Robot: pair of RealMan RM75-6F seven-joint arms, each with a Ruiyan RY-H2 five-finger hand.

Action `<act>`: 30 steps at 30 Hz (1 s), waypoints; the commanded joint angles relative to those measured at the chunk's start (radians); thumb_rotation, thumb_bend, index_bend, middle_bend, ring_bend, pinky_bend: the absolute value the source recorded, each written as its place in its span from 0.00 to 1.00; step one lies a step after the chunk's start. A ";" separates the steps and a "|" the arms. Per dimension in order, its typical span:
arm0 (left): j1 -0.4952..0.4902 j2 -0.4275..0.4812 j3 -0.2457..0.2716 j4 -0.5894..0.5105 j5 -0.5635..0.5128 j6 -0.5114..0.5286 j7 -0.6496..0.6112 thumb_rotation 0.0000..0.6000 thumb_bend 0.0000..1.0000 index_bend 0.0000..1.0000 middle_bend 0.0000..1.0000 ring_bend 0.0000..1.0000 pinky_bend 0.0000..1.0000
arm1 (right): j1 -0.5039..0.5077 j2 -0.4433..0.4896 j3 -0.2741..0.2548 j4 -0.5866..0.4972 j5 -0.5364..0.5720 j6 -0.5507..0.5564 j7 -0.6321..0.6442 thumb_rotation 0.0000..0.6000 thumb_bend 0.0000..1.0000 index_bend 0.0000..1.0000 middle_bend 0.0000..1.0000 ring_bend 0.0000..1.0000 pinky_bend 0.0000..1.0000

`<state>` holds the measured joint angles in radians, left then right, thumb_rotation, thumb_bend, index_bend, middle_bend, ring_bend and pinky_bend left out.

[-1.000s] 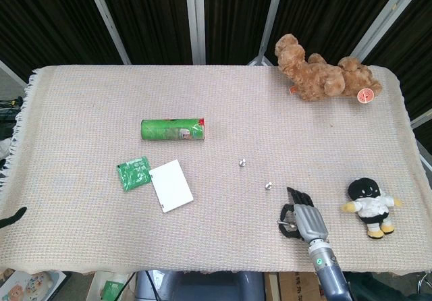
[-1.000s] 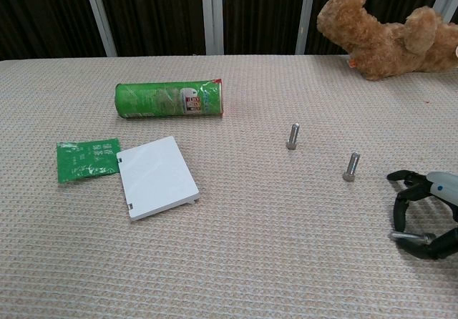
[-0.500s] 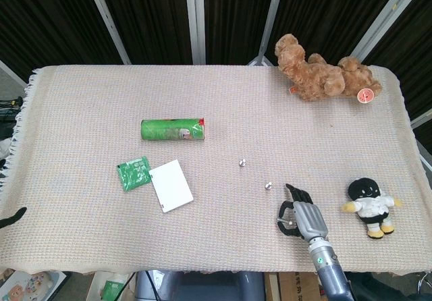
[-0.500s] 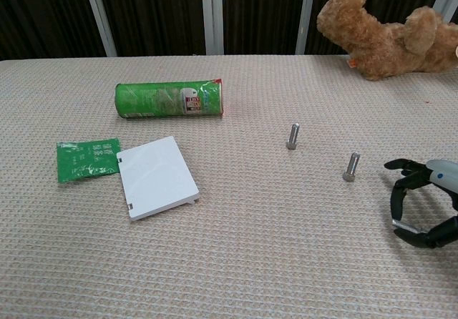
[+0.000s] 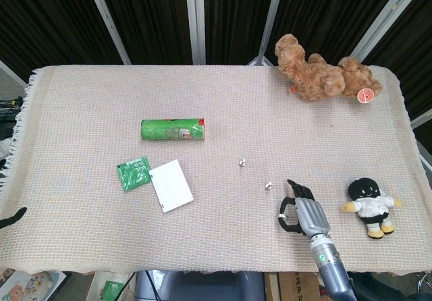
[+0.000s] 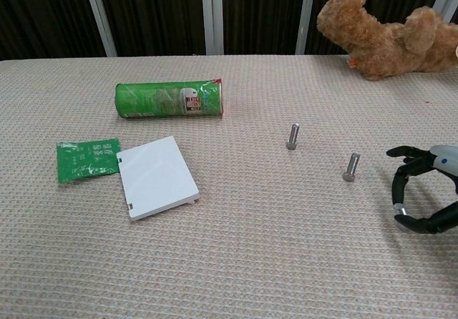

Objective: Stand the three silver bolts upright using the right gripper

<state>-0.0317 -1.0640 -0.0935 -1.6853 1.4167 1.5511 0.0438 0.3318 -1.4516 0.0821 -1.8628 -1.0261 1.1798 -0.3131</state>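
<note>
Two silver bolts stand upright on the woven cloth: one (image 6: pixel 293 136) (image 5: pixel 242 162) further left, the other (image 6: pixel 351 167) (image 5: pixel 268 185) nearer my right hand. The right hand (image 6: pixel 424 190) (image 5: pixel 302 210) hovers just right of the second bolt with its dark fingers curled. A small silver end of the third bolt (image 6: pixel 398 207) shows pinched at the lower fingertips; the rest of it is hidden. Only a dark tip of my left hand (image 5: pixel 12 216) shows at the left edge of the head view.
A green tube can (image 6: pixel 170 99) lies on its side at the left. In front of it are a green packet (image 6: pixel 86 159) and a white card (image 6: pixel 157 176). A brown teddy (image 6: pixel 383 36) sits at the back right, and a black-and-white plush (image 5: pixel 370 205) lies right of my hand.
The right hand rose and shifted slightly away from me. The bolt in it turned from lying sideways to showing only its end.
</note>
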 commanded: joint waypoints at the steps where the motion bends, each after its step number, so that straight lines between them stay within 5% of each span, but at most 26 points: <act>1: 0.000 0.000 0.000 0.000 0.000 0.001 0.000 1.00 0.24 0.06 0.02 0.00 0.14 | 0.002 0.002 0.002 -0.001 0.006 -0.002 0.001 1.00 0.37 0.61 0.00 0.00 0.00; 30: 0.001 -0.002 0.001 -0.001 0.002 0.003 0.005 1.00 0.24 0.06 0.02 0.00 0.14 | -0.002 0.026 0.025 0.011 0.028 -0.029 0.103 1.00 0.37 0.61 0.00 0.00 0.00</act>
<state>-0.0303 -1.0656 -0.0927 -1.6862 1.4185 1.5541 0.0490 0.3304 -1.4267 0.1064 -1.8549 -0.9964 1.1529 -0.2139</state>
